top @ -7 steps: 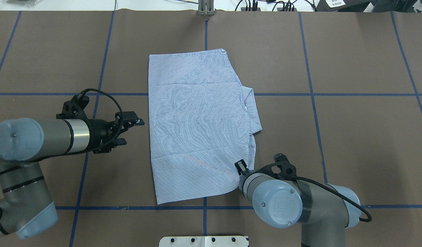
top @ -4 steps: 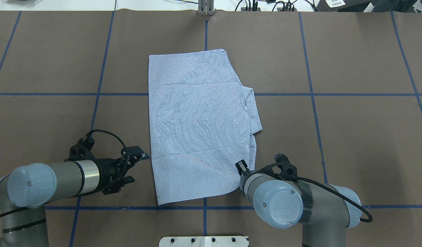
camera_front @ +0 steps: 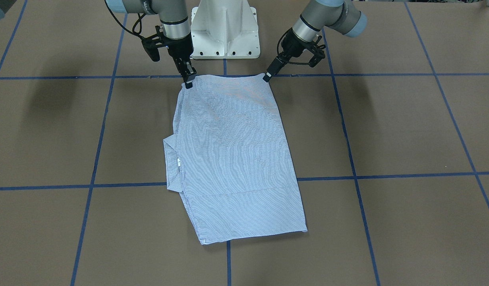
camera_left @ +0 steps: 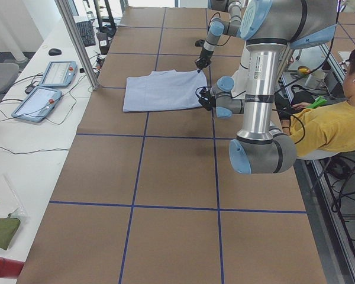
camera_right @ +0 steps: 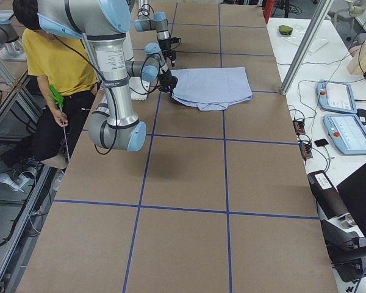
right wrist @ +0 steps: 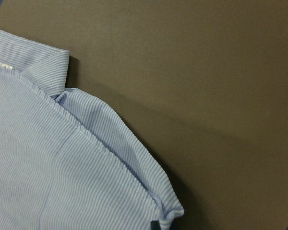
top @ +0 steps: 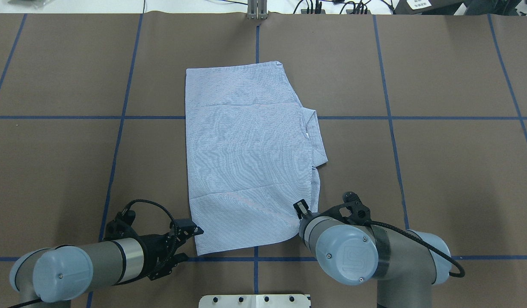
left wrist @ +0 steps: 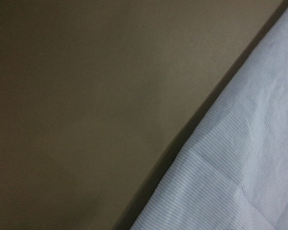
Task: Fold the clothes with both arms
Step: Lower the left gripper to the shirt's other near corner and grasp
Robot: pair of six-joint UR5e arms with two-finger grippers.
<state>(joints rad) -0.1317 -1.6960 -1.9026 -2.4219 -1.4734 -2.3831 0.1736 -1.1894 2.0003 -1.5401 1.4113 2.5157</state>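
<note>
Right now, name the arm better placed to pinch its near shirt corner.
Right, probably. The right gripper points down onto the near corner of the shirt; the left gripper, open, lies beside its corner, mostly off the cloth.

Brown table point(top: 460, 179) with blue tape grid point(top: 439, 117), white side bench point(camera_left: 12, 177)

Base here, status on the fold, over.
Right gripper shut on shirt corner nearest base. Left gripper open at the other near corner. Shirt flat, folded. Nothing seen in the way.
</note>
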